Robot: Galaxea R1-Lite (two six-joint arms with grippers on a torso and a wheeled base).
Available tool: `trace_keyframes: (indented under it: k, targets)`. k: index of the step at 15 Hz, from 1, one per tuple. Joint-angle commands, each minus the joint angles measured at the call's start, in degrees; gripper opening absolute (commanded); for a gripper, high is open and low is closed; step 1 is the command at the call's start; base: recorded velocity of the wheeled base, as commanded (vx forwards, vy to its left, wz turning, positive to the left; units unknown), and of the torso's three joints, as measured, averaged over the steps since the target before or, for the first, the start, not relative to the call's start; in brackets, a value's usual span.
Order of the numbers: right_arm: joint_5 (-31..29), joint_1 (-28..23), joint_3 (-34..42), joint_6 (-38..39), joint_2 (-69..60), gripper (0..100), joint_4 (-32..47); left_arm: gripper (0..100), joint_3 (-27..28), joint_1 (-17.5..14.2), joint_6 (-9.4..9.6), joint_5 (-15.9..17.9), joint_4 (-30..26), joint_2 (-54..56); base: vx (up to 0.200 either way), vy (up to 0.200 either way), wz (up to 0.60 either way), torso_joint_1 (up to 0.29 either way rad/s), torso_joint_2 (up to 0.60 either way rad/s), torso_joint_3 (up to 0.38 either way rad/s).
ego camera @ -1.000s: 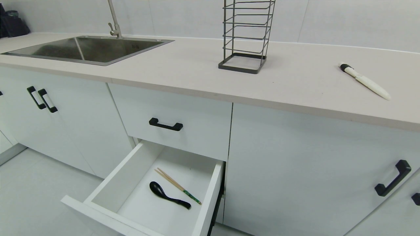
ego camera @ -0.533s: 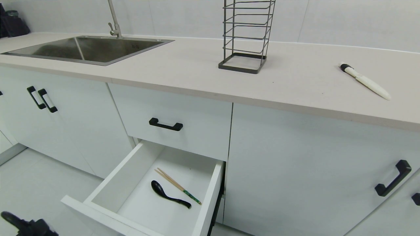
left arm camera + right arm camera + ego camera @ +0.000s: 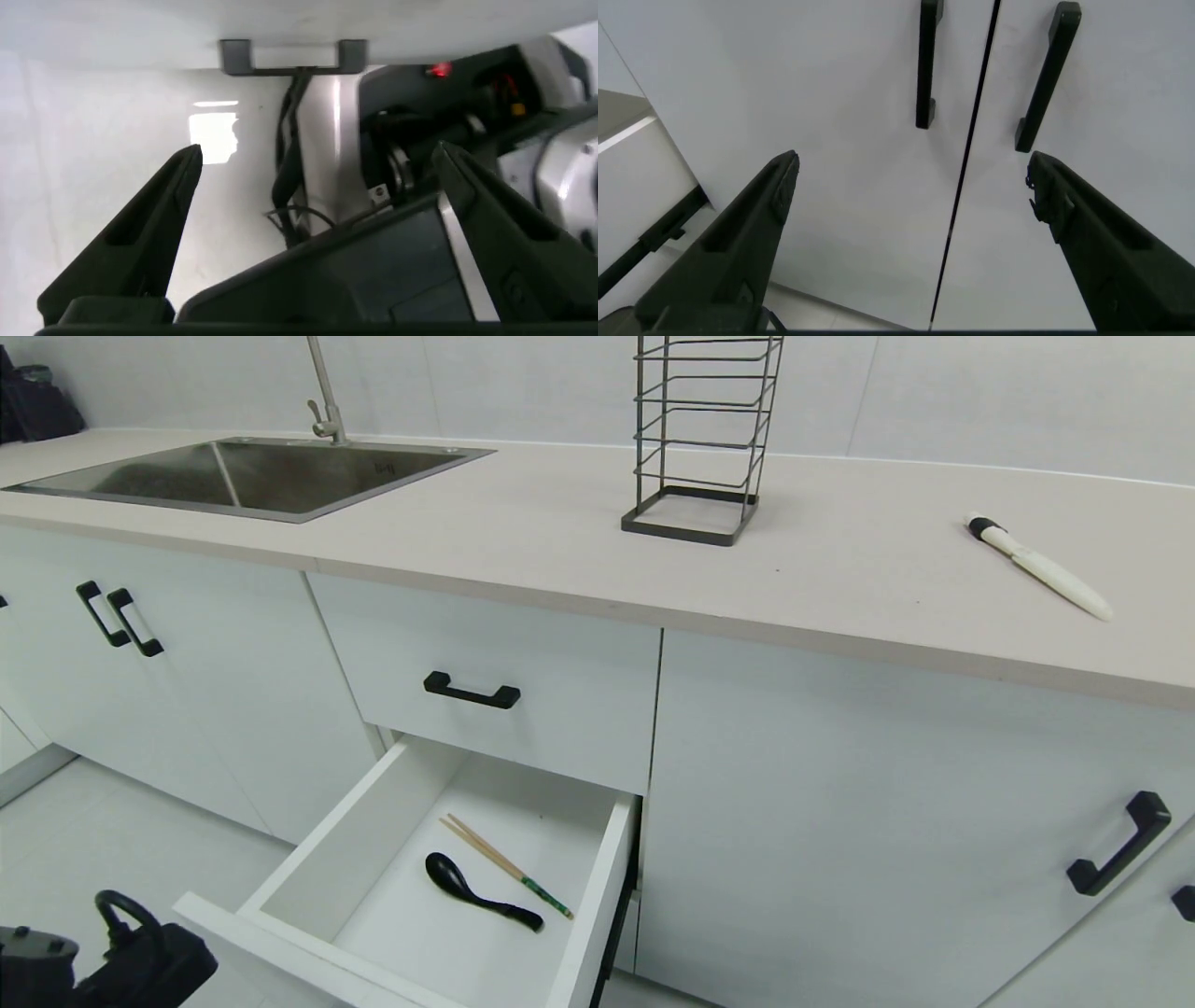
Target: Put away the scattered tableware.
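Your head camera looks down over the worktop (image 3: 523, 551) and open drawer (image 3: 597, 887). Your right wrist camera closely faces two cabinet doors (image 3: 831, 140); the left one looks at a handle (image 3: 292, 56).

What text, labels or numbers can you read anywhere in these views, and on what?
Sink: one small dark mark on the inner wall, too blurred to read.
Drawer, spoon, chopsticks, rack, white utensil: no print to be seen.
Nothing else is legible in any view.
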State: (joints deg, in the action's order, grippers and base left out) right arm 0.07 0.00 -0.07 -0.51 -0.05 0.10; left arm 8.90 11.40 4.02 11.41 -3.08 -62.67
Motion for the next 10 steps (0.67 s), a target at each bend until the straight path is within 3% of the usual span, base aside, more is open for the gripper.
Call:
trace_keyframes:
  k: [1,3,7,10]
  targets:
    - [0.10,0.00,-0.01,-0.10,0.14,100,-0.01,100,0.24,0.03,0.02,-0.16,-0.08,-2.10,0.000,0.000,0.00,0.000,0.00,0.000]
    - [0.10,0.00,-0.01,-0.10,0.14,100,-0.01,100,1.12,-0.06,-0.07,-0.25,0.62,-5.36,0.000,0.000,0.00,0.000,0.00,0.000]
    - [0.10,0.00,-0.01,-0.10,0.14,100,-0.01,100,0.59,-0.06,-0.24,-0.60,8.89,-13.00,0.000,0.000,0.00,0.000,0.00,0.000]
    - [0.10,0.00,-0.01,-0.10,0.14,100,-0.01,100,0.86,0.03,0.02,-1.65,9.59,-14.67,0.000,0.000,0.00,0.000,0.00,0.000]
